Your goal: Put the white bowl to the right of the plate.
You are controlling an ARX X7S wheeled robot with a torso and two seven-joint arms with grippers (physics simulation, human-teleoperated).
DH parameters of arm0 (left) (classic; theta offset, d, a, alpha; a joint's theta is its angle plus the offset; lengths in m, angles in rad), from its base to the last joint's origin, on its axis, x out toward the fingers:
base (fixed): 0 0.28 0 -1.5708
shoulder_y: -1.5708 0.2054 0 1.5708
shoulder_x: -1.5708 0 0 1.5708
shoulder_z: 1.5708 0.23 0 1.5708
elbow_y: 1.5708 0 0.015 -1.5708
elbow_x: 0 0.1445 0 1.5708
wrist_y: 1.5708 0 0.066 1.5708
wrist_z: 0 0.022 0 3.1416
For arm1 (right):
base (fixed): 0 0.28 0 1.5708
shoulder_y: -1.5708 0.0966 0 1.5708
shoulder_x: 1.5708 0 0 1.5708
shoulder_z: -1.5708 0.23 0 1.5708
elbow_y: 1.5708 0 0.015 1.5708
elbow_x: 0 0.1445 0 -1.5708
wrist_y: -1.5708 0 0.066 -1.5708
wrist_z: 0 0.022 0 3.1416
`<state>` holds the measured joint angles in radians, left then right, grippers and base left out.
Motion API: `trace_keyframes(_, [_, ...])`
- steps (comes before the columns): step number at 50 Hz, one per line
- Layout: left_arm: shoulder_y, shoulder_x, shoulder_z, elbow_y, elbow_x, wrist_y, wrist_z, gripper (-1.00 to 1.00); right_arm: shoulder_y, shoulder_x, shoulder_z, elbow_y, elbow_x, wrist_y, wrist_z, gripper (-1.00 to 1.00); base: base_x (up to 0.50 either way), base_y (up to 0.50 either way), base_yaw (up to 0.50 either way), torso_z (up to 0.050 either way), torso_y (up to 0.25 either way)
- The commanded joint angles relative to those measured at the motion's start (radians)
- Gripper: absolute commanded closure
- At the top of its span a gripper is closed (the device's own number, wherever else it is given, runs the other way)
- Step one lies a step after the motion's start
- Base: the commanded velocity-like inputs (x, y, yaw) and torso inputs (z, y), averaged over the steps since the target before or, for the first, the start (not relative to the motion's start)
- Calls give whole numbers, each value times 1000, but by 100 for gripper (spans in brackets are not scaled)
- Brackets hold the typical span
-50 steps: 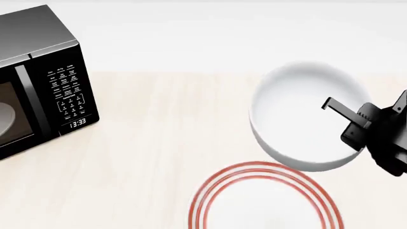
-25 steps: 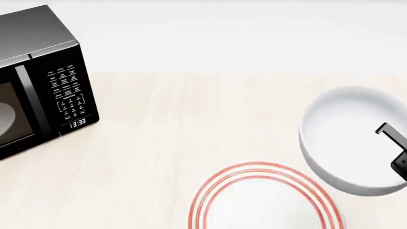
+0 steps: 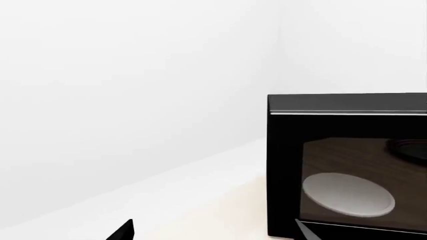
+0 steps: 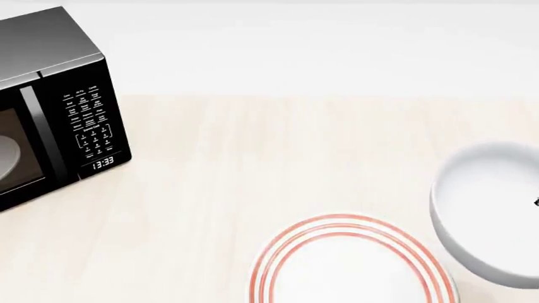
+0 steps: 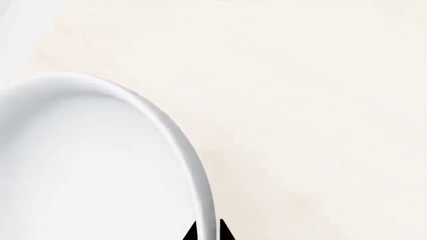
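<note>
The white bowl (image 4: 488, 208) is at the head view's right edge, partly cut off, just right of and slightly beyond the red-ringed plate (image 4: 354, 265). My right gripper (image 5: 207, 232) is shut on the bowl (image 5: 87, 165): one dark fingertip sits inside its rim and one outside. In the head view only a black speck of that gripper (image 4: 536, 202) shows at the frame edge. My left gripper (image 3: 213, 232) is open with nothing between its fingertips, facing the microwave; it is out of the head view.
A black microwave (image 4: 50, 107) stands at the back left of the pale wooden table (image 4: 252, 158), its door shut, with a pale dish (image 3: 348, 195) showing through the glass. A white wall runs behind the table.
The bowl has travelled right and nearer, from behind the plate to its right side, carried by my right gripper. That gripper has slid almost out of the head view.
</note>
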<state>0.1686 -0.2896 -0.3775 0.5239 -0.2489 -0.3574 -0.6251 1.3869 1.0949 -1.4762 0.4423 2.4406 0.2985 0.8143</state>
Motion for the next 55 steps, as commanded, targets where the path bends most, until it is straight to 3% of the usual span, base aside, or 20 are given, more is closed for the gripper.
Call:
trace_keyframes(1, [0,-2,6,1,3,0,-4,-100,-21,65,28,-18,13,-27,-25,100,0,0,0,0,0])
trace_keyframes(28, [2,-8,16,5,4,-3,-12,-100,-83,163,34,-64,40,-79,-46,100,0,0,0,0,0])
trace_keyframes(55, [1,-13,35,7,12,-4,-22,-100,-203,150,2,72,99,-72,-168,100,0,0,0,0,1])
